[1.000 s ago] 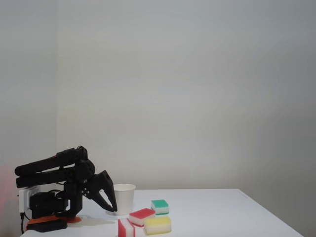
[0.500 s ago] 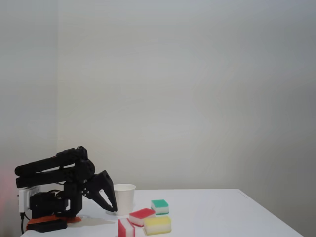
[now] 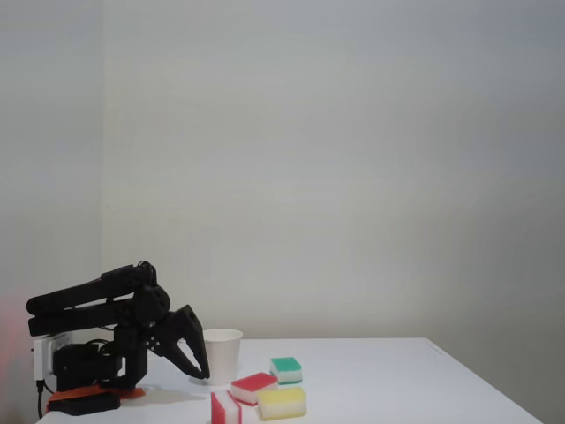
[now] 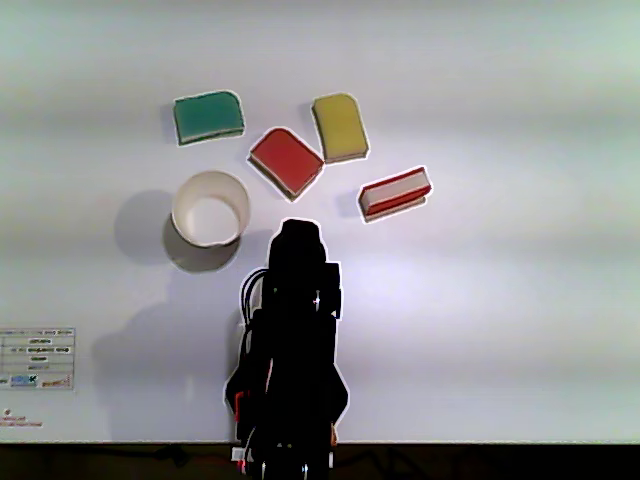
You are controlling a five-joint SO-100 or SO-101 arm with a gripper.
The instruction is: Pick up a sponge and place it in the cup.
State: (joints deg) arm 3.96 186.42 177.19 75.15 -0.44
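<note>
Printed matter: one item. A small white label (image 4: 37, 358) lies flat on the desk (image 4: 500, 300) near its left edge in the other view, close to the near left corner. It carries several lines of dark print and a small blue mark, all too small and blurred to read. No legible text, brand, number or sign elsewhere.

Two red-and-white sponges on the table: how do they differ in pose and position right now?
The flat red sponge lies red face up, between the green sponge and the yellow sponge; the red sponge on its edge shows its red and white layers as stripes from above. The flat one sits nearer the cup; the edge-standing one lies further right in the top-down view. Both look alike in colour and size, and both are untouched.
</note>
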